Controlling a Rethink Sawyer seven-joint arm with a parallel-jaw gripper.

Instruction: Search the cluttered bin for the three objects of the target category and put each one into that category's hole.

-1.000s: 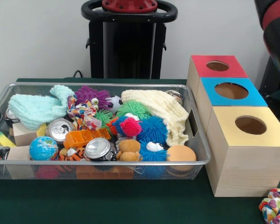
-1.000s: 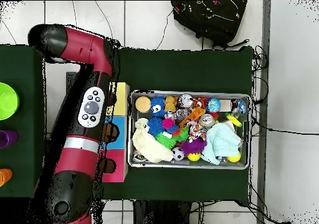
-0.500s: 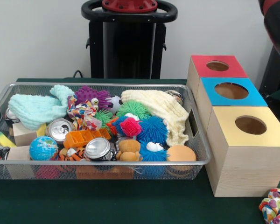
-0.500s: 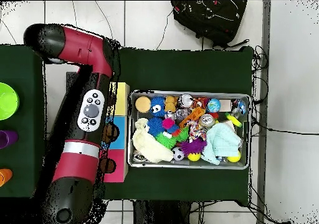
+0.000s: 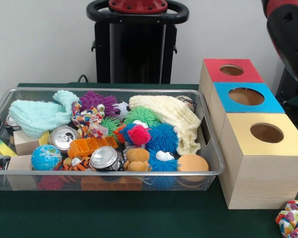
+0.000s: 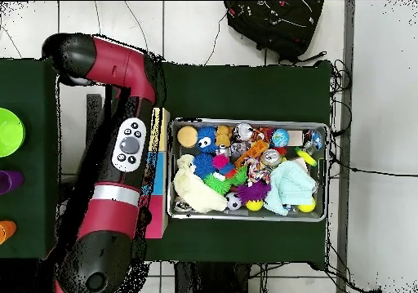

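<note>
Front view, near to far: mesh bin (image 5: 208, 171) packed with clutter, cans (image 5: 104, 157) and globe ball (image 5: 46, 157) up front, spiky balls (image 5: 162, 137) mid, cloths (image 5: 37, 116) at back. Target category unknown, so candidates sit untouched in bin. Three boxes beside it: yellow hole (image 5: 266, 133), blue hole (image 5: 246, 96), red hole (image 5: 231, 70). Arm (image 6: 122, 143) hangs over the boxes, probably staging clear of bin. Gripper hidden; can't tell its state.
</note>
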